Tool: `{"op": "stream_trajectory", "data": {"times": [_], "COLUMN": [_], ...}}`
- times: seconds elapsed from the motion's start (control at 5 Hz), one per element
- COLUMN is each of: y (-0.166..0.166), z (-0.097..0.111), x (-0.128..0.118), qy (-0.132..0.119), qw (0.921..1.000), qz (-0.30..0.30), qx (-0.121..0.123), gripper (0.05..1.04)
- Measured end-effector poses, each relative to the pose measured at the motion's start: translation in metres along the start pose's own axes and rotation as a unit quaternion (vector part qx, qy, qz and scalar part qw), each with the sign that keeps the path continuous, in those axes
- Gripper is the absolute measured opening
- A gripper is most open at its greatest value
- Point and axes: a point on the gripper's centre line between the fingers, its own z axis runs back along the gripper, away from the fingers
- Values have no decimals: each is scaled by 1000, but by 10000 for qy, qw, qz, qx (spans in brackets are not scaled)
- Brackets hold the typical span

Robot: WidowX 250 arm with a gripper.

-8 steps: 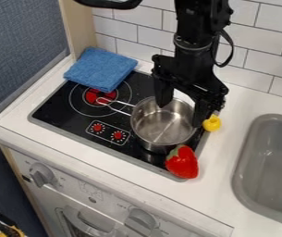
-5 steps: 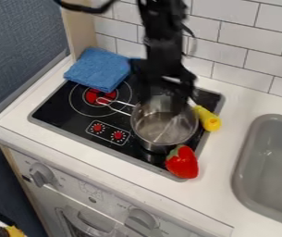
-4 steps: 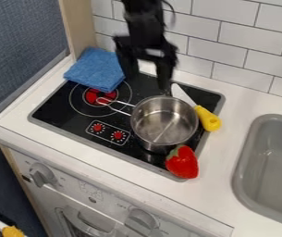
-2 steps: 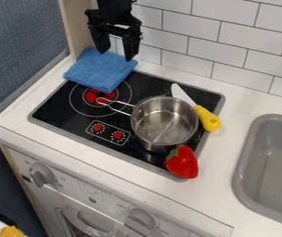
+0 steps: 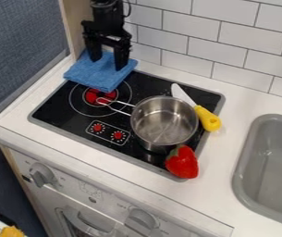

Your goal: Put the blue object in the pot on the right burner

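A: What could spoil it from here?

B: Far left corner of the counter: my gripper hangs over the blue cloth, fingers spread wide, nothing between them. Can't tell if the tips touch the fabric. Cloth lies folded and overlaps the cooktop's far left corner. Close too high and I'd pinch one layer, or air; the rest would unfold and trail.

A: And on the way across?

B: Next, rightward, the pot handle, pointing left. A low-hanging fold could snag it and swing the pot, since nothing is seen bracing it. A lopsided grip might also leave cloth draped over the rim. Strawberry, near right corner of the cooktop, sits just beside the pot; a shove could roll it. Knife crosses the cooktop's right edge, so overshooting risks knocking it.

A: Against the frame just before?

B: At left, gripper has come down and slightly left; the tips were by the cloth's far edge, now they're farther in over it. Spread looks much the same. Cloth hasn't visibly moved. Pot, strawberry, knife: all unchanged. I'd judge it's the approach to the grasp.
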Motion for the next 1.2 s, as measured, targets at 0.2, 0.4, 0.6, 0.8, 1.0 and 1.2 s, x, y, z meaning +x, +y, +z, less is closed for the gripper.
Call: {"op": "stream_trajectory", "data": {"times": [0.2, 0.4, 0.6, 0.8, 1.0, 1.2], "y": [7, 9, 9, 11, 10, 16], "z": [-8, -13, -24, -30, -29, -24], "x": [-1, 0, 1, -8, -31, -78], "qy": [56, 89, 122, 82, 58, 207], "qw": [9998, 9996, 9997, 9998, 9997, 9979], "qz": [126, 212, 143, 197, 200, 525], "qx": [119, 165, 142, 16, -95, -309], "gripper": [999, 999, 1000, 1000, 999, 999]}}
